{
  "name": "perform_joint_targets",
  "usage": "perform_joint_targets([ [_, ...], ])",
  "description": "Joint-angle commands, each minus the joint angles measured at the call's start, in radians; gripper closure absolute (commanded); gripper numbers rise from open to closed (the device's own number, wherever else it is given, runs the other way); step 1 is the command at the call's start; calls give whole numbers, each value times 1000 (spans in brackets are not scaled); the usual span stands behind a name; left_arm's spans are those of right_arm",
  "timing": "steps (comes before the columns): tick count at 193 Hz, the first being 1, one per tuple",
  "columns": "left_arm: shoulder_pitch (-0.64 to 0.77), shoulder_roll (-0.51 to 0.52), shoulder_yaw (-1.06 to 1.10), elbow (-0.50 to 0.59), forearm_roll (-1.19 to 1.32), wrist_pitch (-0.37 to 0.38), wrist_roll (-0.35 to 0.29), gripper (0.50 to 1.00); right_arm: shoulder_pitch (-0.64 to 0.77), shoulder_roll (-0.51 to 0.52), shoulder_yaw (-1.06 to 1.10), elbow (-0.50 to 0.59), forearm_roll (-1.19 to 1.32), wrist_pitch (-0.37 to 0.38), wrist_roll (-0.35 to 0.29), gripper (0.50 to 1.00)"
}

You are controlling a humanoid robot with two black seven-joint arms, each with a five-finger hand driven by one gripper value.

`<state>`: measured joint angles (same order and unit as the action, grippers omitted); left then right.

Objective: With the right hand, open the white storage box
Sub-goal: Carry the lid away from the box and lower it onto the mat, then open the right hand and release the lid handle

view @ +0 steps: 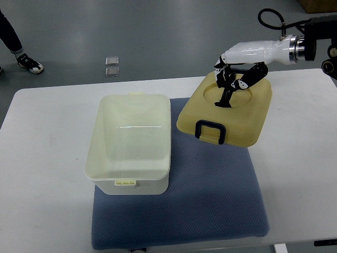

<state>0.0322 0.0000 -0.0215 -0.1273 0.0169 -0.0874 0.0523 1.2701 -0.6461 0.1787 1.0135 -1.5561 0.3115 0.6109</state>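
Observation:
The white storage box stands open and empty on a blue mat, left of centre. Its cream lid, with a dark blue handle, is held in the air to the right of the box, above the mat and the table, slightly tilted. My right hand comes in from the upper right and is over the far part of the lid. Its black fingers reach down to the lid's round recess and hold the lid there. The left arm is out of view.
The white table carries the mat and box. A person's shoe is on the floor at the top left. Two small shiny objects lie on the floor beyond the table's far edge.

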Motion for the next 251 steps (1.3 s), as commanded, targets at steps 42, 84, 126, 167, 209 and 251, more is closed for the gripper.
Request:
perform_joint_targets([
  [42,0,0,0,0,0,0,0,500,-58,36,-8,-43,-12,-29,0,1000],
  [84,0,0,0,0,0,0,0,500,-110,82,-24,-92,-13,-97,0,1000],
  [126,0,0,0,0,0,0,0,500,-117,106,-65,-92,-15,-127,0,1000],
  [167,0,0,0,0,0,0,0,500,-135,143,-62,-92,-12,-163,0,775],
  [209,0,0,0,0,0,0,0,500,-144,146,-51,-92,-2,-186,0,597],
  [251,0,0,0,0,0,0,0,500,-121,128,-50,-85,2,-166,0,589],
])
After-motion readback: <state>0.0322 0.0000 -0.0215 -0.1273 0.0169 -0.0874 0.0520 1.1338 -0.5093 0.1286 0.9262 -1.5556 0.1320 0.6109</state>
